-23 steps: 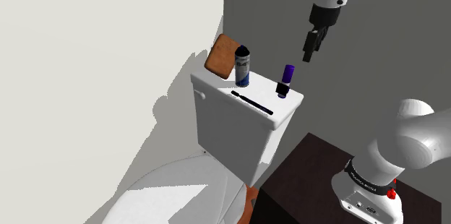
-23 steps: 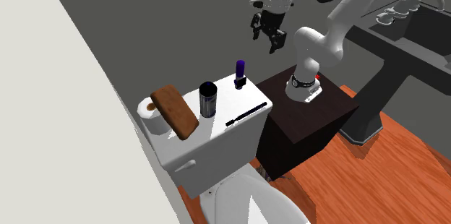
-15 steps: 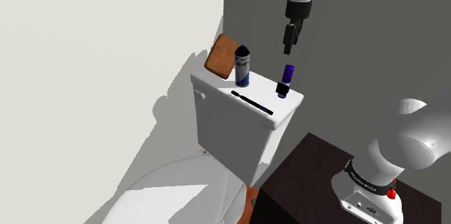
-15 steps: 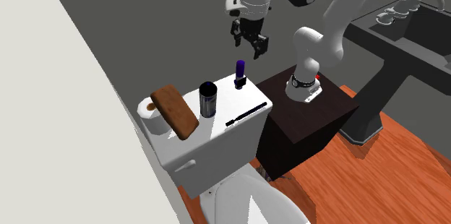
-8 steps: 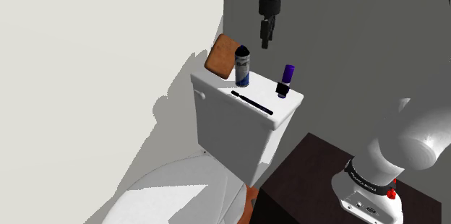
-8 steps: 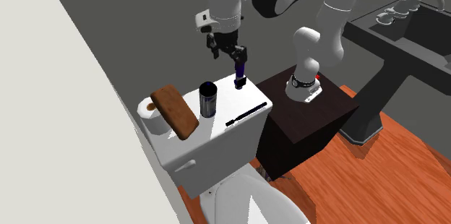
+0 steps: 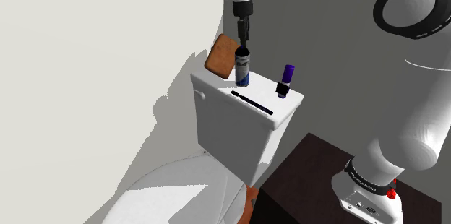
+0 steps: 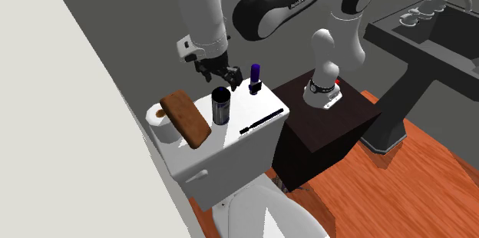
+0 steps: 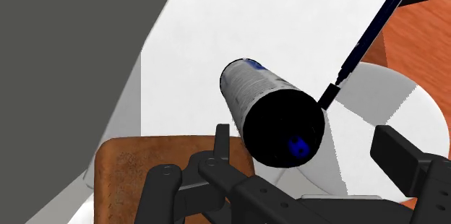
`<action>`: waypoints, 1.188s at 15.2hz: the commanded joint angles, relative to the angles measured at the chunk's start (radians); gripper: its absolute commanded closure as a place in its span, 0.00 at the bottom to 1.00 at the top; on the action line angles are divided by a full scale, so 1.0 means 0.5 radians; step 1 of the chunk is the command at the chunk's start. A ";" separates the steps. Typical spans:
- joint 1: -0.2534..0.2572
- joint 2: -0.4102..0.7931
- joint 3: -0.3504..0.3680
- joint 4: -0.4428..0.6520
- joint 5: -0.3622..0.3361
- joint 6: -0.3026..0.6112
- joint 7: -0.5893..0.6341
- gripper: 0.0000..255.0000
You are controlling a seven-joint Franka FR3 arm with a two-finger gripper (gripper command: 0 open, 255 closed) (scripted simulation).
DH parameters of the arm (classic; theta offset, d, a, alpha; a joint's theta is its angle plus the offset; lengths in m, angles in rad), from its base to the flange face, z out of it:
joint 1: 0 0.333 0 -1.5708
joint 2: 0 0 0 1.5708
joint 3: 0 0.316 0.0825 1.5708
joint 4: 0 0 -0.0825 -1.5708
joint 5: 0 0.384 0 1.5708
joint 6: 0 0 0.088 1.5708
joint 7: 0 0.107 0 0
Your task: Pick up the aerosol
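With your end effector (image 8: 217,76) wide open above the aerosol (image 8: 221,107), clasp its stiff, probably slick, light body midway down.

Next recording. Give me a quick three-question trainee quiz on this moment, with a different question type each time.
1. True or false: the end effector is shut on the aerosol can.
2. Multiple choice: which thing lies flat on the toilet's tank lid? A) thin black stick B) purple bottle C) brown block
3. Short answer: in the second exterior view, what white thing stands on the lid behind the brown block?

Key:
1. False. It is open, just above the can's black cap.
2. A. The bottle stands upright and the block is tilted.
3. A toilet paper roll.
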 commanded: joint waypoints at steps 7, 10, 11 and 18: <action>-0.002 0.025 0.003 -0.166 0.003 0.182 -0.010 0.00; -0.002 0.025 0.002 -0.168 0.003 0.185 -0.011 1.00; -0.003 0.026 0.002 -0.169 0.003 0.186 -0.011 1.00; -0.002 0.025 0.003 -0.166 0.003 0.182 -0.010 1.00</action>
